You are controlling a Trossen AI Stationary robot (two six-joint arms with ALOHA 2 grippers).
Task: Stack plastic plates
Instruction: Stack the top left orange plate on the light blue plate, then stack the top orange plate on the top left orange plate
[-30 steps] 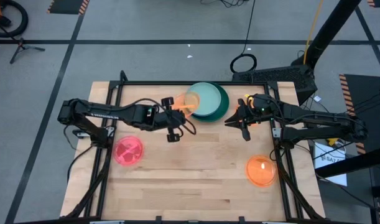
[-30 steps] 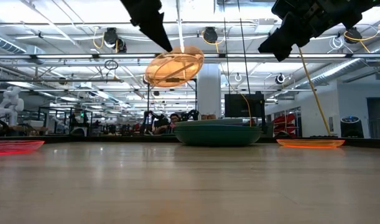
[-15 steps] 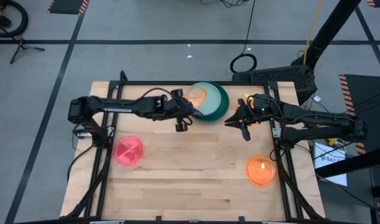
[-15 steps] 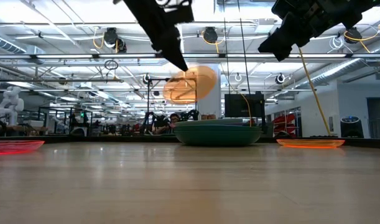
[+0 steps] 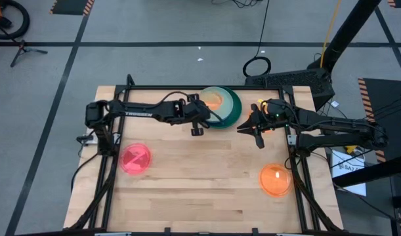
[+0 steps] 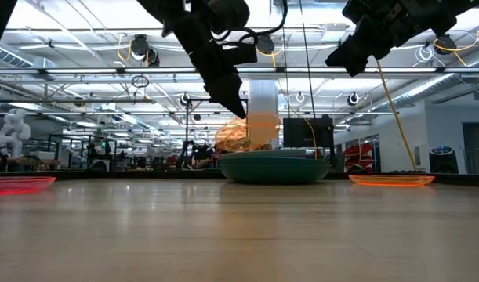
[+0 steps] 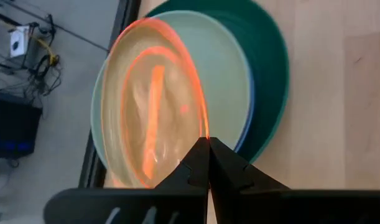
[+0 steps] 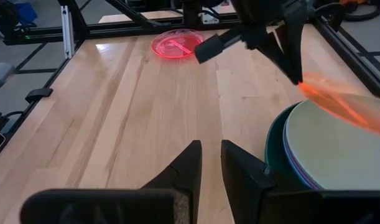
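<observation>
pinching the rim of a small translucent orange plastic plate point(image 5: 211, 101), the left hand point(image 5: 205, 113) has its two dark fingers point(image 7: 196, 163) pressed together on the plate's edge, w/ the plate tilted above the stack of larger opaque plastic plates point(image 5: 233, 108) at the far edge of the wooden worktop point(image 5: 200, 170). stack shows a mint plate point(image 7: 230, 81) on top, thin blue and purple edges under it, dark green plate point(image 7: 273, 68) at the bottom. in the low view the orange plate's lower edge sits just above or at the stack's top; can't tell if it's touching. left arm reaches across from the worktop's left side.

right hand point(image 5: 255, 133) hangs in the air just right of the stack, near it but apart; its fingers point(image 8: 185, 163) stand a little apart w/ nothing between them. right arm comes in from the right side.

two more small plates lie flat on the worktop: a translucent pink plastic plate point(image 5: 136, 158) on the left side, well apart from the stack, and a second translucent orange plastic plate point(image 5: 275, 180) near the front right. low view shows these two at either edge, stack between them, further back.
</observation>
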